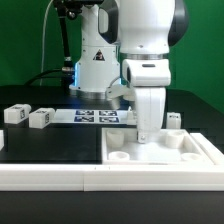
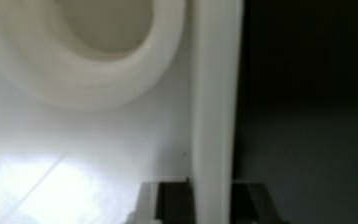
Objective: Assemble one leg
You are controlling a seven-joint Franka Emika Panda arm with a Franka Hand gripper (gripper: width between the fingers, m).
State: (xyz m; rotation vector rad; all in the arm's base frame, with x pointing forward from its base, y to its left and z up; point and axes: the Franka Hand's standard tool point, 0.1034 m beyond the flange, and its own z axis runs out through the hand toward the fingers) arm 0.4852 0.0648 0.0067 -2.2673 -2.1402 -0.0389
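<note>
Where the end effector (image 1: 148, 136) hangs, its tip is low over the large white board (image 1: 160, 157), close to a round corner socket (image 2: 105, 40). In the wrist view, dark fingertips (image 2: 162, 206) flank a narrow white strip. They are closed on it. Just beside the end effector, on the exterior view's right, stands one leg (image 1: 175, 120). Behind the end effector lies the marker board (image 1: 95, 116). Well apart, toward the exterior view's left, a second leg (image 1: 40, 118) and a third leg (image 1: 15, 114) sit on the black table (image 1: 45, 145).
</note>
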